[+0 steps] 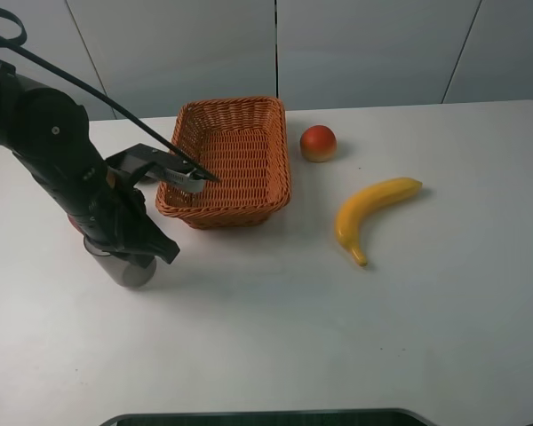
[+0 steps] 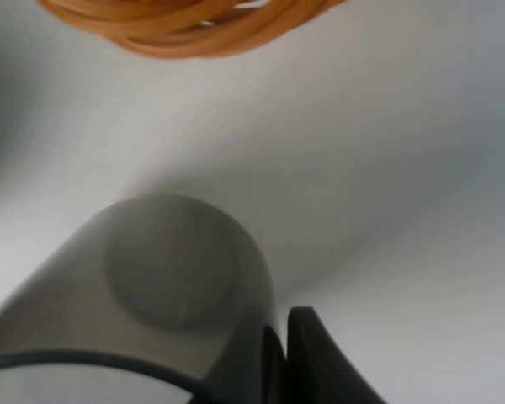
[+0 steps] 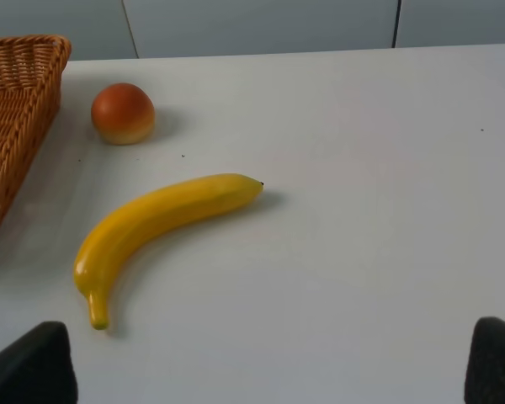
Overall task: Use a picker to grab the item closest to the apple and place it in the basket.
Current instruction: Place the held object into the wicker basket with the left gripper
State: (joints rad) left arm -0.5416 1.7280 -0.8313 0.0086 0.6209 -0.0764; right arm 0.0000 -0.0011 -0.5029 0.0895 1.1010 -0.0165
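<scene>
**Left arm [image 1: 53, 142] masks the top of the grey cup [image 1: 129, 271] on the table [image 1: 382, 337]**
From the left wrist we see the cup blurred and cropped, the basket [image 2: 194, 34] a soft orange sliver; we cannot tell how the jaws stand.

No legible text or labels anywhere.

White table [image 1: 444, 337]; pale panelled wall [image 1: 364, 44] behind

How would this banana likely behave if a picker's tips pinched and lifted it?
Its skin looks smooth and glossy, so the banana may slip between narrow tips. Curved and lying flat on the table, it would probably spin rather than roll if pushed. Being long, it might tilt if gripped near one end.
</scene>
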